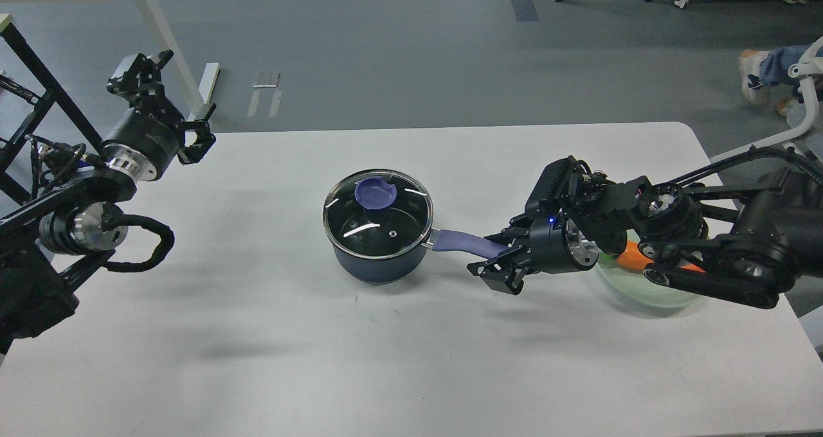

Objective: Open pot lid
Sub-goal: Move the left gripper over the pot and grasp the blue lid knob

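A dark blue pot [376,265] stands mid-table with a glass lid [386,226] seated on it. The lid has a blue knob [375,193]. The pot's blue handle [466,241] points right. My right gripper [500,261] is low over the table at the handle's far end, jaws open, one finger on each side of the handle; I cannot tell whether they touch it. My left gripper [172,106] is open and empty, raised at the table's far left edge, well away from the pot.
A pale green plate [649,292] with an orange carrot [632,255] lies at the right, mostly hidden behind my right arm. A white table leg and a black frame stand beyond the far left corner. A person's feet show on the floor at the far right.
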